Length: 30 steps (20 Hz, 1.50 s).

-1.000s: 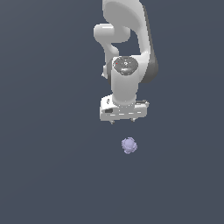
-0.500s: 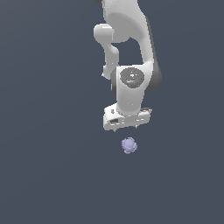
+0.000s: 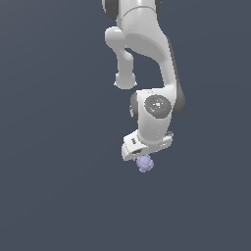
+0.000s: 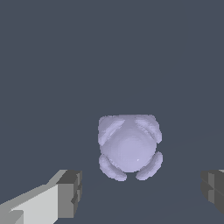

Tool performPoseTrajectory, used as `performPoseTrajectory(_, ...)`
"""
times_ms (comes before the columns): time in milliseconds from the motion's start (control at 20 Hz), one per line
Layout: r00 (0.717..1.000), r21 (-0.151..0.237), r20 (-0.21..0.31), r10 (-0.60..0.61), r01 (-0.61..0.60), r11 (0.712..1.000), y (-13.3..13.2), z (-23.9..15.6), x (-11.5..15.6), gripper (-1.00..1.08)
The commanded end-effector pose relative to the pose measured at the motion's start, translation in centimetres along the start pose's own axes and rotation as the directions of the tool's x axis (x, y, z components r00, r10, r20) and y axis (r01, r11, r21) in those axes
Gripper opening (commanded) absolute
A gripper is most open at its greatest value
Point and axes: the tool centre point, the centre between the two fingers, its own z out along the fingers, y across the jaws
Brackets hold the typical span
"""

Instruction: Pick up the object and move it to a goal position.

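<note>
The object is a small pale lavender lump with knobbly bumps, lying on the dark grey floor. In the exterior view my white gripper hangs just above it, its lower edge almost at the lump's top. In the wrist view the object fills the middle, and my two dark fingertips stand wide apart on either side of it, not touching it. The gripper is open and empty.
The dark grey floor spreads flat all round. The white arm rises above the gripper to the frame's top edge. No goal marker shows.
The gripper has come down steadily towards the object, from well above it to just over it. The object has not moved.
</note>
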Motion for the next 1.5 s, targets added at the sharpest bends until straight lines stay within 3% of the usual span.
performPoseTrajectory(0,1.000,-0.004,-0.001,-0.023,0.023,1.000,-0.1,0.6,0.6,1.00)
performPoseTrajectory(500,0.999,-0.006,-0.001,-0.040,0.040,0.999,-0.2,1.4,1.0,1.00)
performPoseTrajectory(950,0.999,-0.007,-0.002,-0.043,0.043,0.999,-0.2,5.6,1.0,1.00)
performPoseTrajectory(1250,0.999,-0.007,-0.002,-0.043,0.043,0.999,-0.2,6.1,1.1,1.00)
performPoseTrajectory(1300,0.999,-0.007,-0.002,-0.043,0.043,0.999,-0.2,6.1,1.1,-1.00)
performPoseTrajectory(1450,0.999,-0.007,-0.002,-0.043,0.043,0.999,-0.2,6.1,1.1,-1.00)
